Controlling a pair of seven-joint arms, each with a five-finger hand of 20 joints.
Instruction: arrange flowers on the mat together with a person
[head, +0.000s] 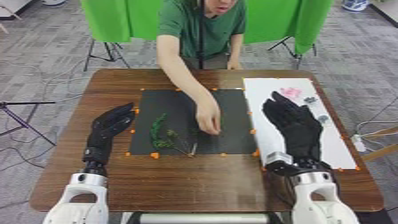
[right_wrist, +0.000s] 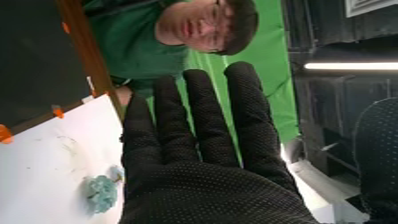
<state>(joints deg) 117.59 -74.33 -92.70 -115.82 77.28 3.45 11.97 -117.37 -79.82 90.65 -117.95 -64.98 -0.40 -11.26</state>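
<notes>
- Green sprigs (head: 158, 129) lie on the mat, just to the right of the left hand (head: 108, 127): thin, leafy, one long and slightly curved, others spread near the mat's near edge, with a thin pale stem end among them.
- A pink flower (head: 290, 92), soft and ruffled, lies on the white sheet just beyond the right hand (head: 298, 125); beside that hand are small grey-blue flowers (right_wrist: 102, 194) with crinkled petals.
- The person's hand (head: 208, 117) reaches down to the mat, between the two robot hands; what it may be holding cannot be told.
- The left hand is released, its fingers extended beside the mat; the right hand is released too, fingers straight, above the white sheet.
- The mat (head: 147, 112) is plain and dark, between the hands; the white sheet (head: 256, 90) adjoins it, running under the right hand. Orange tabs (head: 155, 155) dot their edges.
- Both lie on a brown wood-grained counter (head: 178, 185) with rounded corners.
- Beyond the hands, across the counter, sits the person (head: 197, 37) in a green shirt, before a bright green cloth (head: 306, 25) with black stands (head: 109, 50) at its sides.
- Grey patterned flooring (head: 40, 80) surrounds the counter.
</notes>
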